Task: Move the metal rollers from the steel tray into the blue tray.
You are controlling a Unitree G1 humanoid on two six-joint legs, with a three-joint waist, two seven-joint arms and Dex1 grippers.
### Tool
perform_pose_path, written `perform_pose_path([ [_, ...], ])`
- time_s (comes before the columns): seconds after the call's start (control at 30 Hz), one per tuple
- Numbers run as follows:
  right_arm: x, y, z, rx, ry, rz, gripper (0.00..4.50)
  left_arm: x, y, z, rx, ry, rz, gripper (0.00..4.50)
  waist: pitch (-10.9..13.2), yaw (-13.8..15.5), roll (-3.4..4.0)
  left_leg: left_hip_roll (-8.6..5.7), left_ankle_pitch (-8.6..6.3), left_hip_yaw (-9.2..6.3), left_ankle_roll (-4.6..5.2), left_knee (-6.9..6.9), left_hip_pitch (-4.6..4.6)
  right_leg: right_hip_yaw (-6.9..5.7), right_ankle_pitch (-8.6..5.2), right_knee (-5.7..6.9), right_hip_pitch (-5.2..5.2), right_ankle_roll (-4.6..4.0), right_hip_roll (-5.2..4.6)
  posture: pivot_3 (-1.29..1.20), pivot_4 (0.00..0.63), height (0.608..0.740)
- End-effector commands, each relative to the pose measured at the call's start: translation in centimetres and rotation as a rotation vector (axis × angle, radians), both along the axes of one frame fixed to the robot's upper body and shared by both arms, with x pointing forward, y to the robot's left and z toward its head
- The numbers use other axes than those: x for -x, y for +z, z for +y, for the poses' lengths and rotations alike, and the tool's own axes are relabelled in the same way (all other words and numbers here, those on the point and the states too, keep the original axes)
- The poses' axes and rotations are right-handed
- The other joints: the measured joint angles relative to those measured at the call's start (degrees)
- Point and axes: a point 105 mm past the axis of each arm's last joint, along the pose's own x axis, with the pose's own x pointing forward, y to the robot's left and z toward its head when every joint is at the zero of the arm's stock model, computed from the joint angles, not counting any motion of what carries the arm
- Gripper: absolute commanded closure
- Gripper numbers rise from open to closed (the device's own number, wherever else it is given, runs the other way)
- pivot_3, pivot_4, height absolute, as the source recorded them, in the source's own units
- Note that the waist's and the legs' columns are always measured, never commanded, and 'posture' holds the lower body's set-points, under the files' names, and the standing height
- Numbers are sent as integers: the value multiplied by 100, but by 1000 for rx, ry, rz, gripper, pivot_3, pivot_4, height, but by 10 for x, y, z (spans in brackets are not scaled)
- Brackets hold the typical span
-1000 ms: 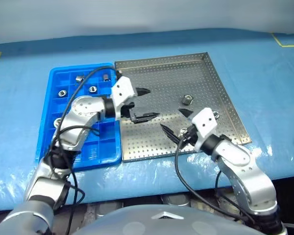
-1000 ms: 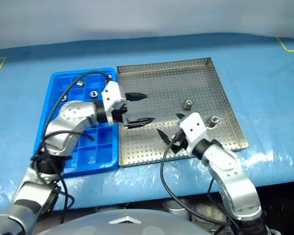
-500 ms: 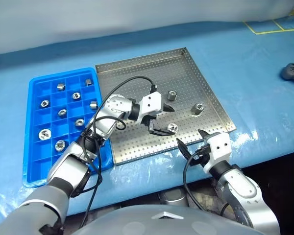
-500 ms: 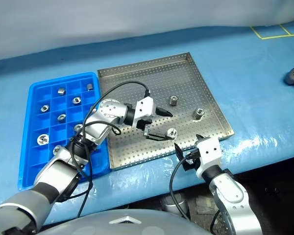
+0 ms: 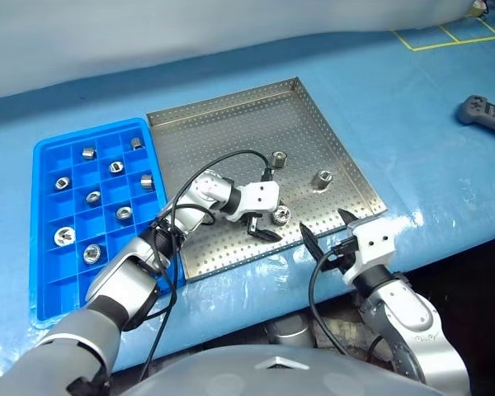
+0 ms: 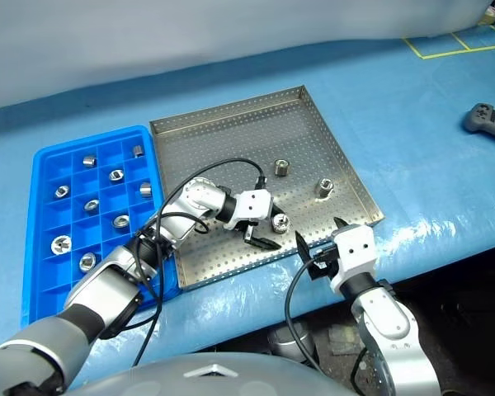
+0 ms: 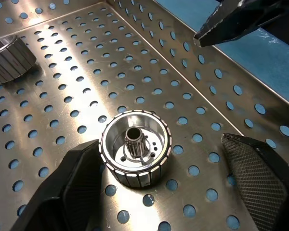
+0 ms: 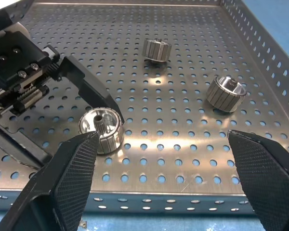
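- Steel tray carries three metal rollers: one near its front edge, between the fingers of the left gripper, and two more further back toward the right rim.
- Compared with a second ago, the left gripper is in nearly the same place, at the front roller; it came across from the seam with the blue tray before that.
- Its jaws, wide a moment ago, are now narrowing: in the left wrist view one finger sits against the roller's ribbed side, while the other is apart from it, so the roller is bracketed, not yet gripped.
- Right gripper hangs over the front edge of the steel tray, fingers spread wide, holding nothing.
- Blue compartments already hold nine or so rollers toward the back and left.
- My reading: this is the pick of another roller; three are left to move, and the jaws need to finish closing before any lift.
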Motion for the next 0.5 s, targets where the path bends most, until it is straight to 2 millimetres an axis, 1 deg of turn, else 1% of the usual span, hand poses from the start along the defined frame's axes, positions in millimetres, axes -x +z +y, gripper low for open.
perform_pose_path([
  [0.03, -2, 6, 5, -2, 13, -33, 0, -8, 17, -8, 90, 41, -44, 1937, 0, 1, 0, 0, 0, 0, 0, 0, 0, 0, 0, 0, 0, 1, 0, -408, 150, 740],
  [0.1, -4, 6, 6, 0, 20, -32, 0, -13, 27, -11, 145, 78, -52, 2585, 0, 6, 0, 0, -1, 0, 1, 0, 0, 0, 0, 0, 0, 1, 0, -392, 150, 740],
  [0.13, -5, 6, 7, 0, 25, -33, 0, -16, 34, -11, 176, 100, -56, 2814, 0, 10, 0, 0, -1, 0, 1, 0, 0, 0, 0, 0, 0, 2, 0, -385, 150, 740],
  [0.27, -9, 9, 13, -1, 59, -45, 0, -27, 60, -7, 284, 185, -92, 2815, 1, 19, 0, 0, -1, 2, 2, 0, 1, 3, 1, 3, 0, 3, 0, -358, 150, 740],
  [0.33, -14, 13, 20, -3, 97, -61, 0, -34, 80, 2, 361, 253, -127, 2815, 0, 39, 0, 0, -1, 1, 2, 0, 1, 2, 1, 4, 0, 4, 0, -338, 150, 740],
  [0.4, -20, 19, 29, -6, 139, -85, 0, -39, 100, 16, 437, 344, -168, 2815, 1, 58, 0, 0, 0, 2, 2, 1, 1, 6, 9, 3, 0, -5, 0, -309, 150, 740],
  [0.43, -22, 22, 32, -9, 154, -92, 0, -41, 107, 21, 459, 379, -181, 2815, 0, 79, 1, 0, 0, 2, 1, 2, 1, 5, 12, 3, 0, -9, 0, -301, 150, 740],
  [0.5, -31, 29, 46, -16, 219, -121, 0, -42, 125, 44, 515, 497, -243, 2815, 0, 109, 2, 1, 0, 0, 1, 1, 2, 3, 19, 4, 0, -20, 1, -269, 150, 740],
])
